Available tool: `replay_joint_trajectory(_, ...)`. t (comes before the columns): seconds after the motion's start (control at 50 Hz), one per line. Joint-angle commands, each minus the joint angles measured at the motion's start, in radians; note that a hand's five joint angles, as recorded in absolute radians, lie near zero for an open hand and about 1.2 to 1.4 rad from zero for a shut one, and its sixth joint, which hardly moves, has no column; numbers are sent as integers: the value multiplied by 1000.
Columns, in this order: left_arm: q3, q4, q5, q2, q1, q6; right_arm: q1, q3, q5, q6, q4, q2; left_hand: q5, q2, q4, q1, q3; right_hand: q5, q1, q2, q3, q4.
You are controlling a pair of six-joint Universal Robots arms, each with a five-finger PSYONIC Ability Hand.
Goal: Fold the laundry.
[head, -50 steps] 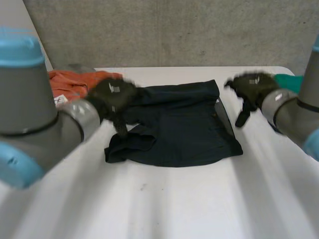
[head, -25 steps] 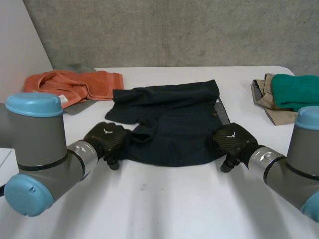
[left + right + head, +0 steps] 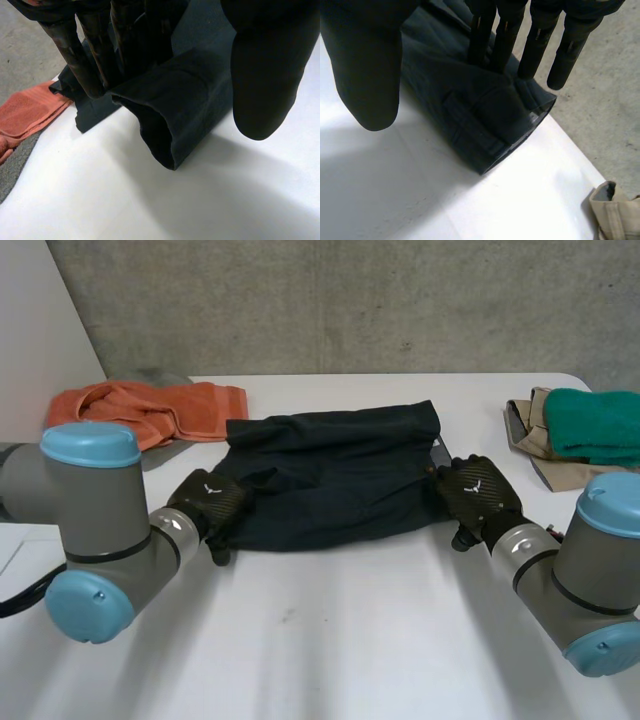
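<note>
Dark navy shorts [image 3: 340, 475] lie folded in the middle of the white table [image 3: 330, 640]. My left hand [image 3: 210, 505] is at their near left corner. In its wrist view the straight fingers [image 3: 75, 55] rest on the rolled fold of the shorts [image 3: 185, 100], with the thumb [image 3: 265, 75] held apart. My right hand [image 3: 478, 495] is at the near right corner. Its straight fingers [image 3: 535, 45] touch the top of the shorts [image 3: 480, 115] near the doubled edge, and its thumb [image 3: 365, 65] hangs clear above the table. Both hands are open.
An orange towel [image 3: 150, 408] lies over a grey cloth at the back left, close to the shorts. A green cloth [image 3: 600, 425] sits on a beige garment [image 3: 535, 440] at the right edge. Bare white table spreads in front of the shorts.
Both hands have moved away from me with the near edge of the shorts, which now lies doubled over, so the shorts reach less far forward. The right hand's fingers have closed a little.
</note>
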Motion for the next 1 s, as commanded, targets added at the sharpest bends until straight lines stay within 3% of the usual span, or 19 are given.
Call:
replay_joint_trajectory(0.02,51,10,1,-47,-9,28,11,0,16,22,35,-55,191,175,189,173,170,112,124,119,125,115)
replay_joint_trajectory(0.14,88,22,8,-88,-11,32,0,-26,13,60,177,-147,382,365,380,363,361,114,127,122,128,118)
replay_joint_trajectory(0.24,123,16,5,-105,-9,58,-20,-83,20,98,324,-195,942,925,940,923,921,103,115,110,116,107)
replay_joint_trajectory(0.38,102,-22,-18,-13,-21,55,-29,-153,25,112,441,-170,943,926,941,924,922,-208,-196,-201,-195,-204)
replay_joint_trajectory(0.64,99,-106,16,83,-15,8,-5,-268,26,170,458,61,943,926,941,924,922,-82,-70,-75,-69,-78)
replay_joint_trajectory(0.72,99,-109,19,87,-7,-8,1,-291,45,186,415,118,943,926,941,924,922,76,88,83,89,80)
replay_joint_trajectory(0.78,93,-113,22,93,-6,-26,0,-296,53,189,400,129,943,926,941,924,922,854,867,862,868,858)
replay_joint_trajectory(0.86,71,-135,22,105,-11,-37,-3,-236,72,195,383,69,943,926,941,924,922,858,870,865,871,862)
replay_joint_trajectory(0.92,42,-224,34,145,-11,-18,-15,-181,72,137,394,-116,943,926,941,924,922,858,870,865,871,862)
replay_joint_trajectory(1.0,2,-373,62,235,-11,20,-26,-149,66,-26,594,-276,943,926,941,924,922,858,870,865,871,862)
